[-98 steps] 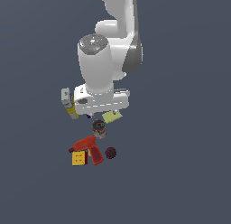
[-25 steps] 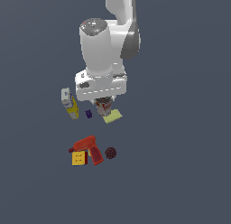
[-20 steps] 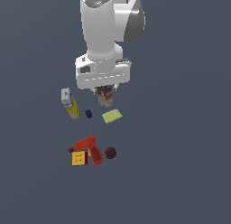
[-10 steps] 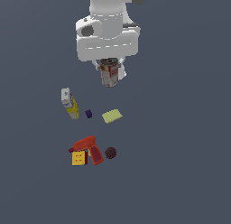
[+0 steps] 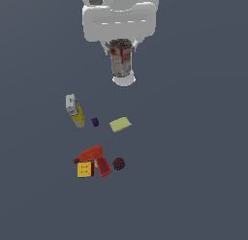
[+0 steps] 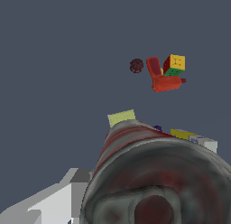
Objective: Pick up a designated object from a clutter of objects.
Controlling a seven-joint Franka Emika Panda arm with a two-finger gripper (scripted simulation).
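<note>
The tin can (image 5: 121,60), red-and-white label with pale rims, hangs high above the floor, held in my gripper (image 5: 121,52), which is shut on it. In the wrist view the can (image 6: 149,173) fills the foreground with its dark top facing the camera, and one grey finger (image 6: 54,203) shows beside it. The clutter lies far below: a red toy drill (image 5: 95,159), a yellow cube (image 5: 85,169), a dark ball (image 5: 118,163), a yellow-white carton (image 5: 74,111), a pale yellow flat block (image 5: 120,124) and a tiny purple piece (image 5: 95,121).
The floor is a plain dark grey-blue surface (image 5: 193,152). In the wrist view the drill (image 6: 161,76), cube (image 6: 174,65), ball (image 6: 136,65) and flat block (image 6: 121,118) lie beyond the can.
The gripper has grasped the can on the floor and risen with it, from among the clutter to high over it. The other objects have not moved.
</note>
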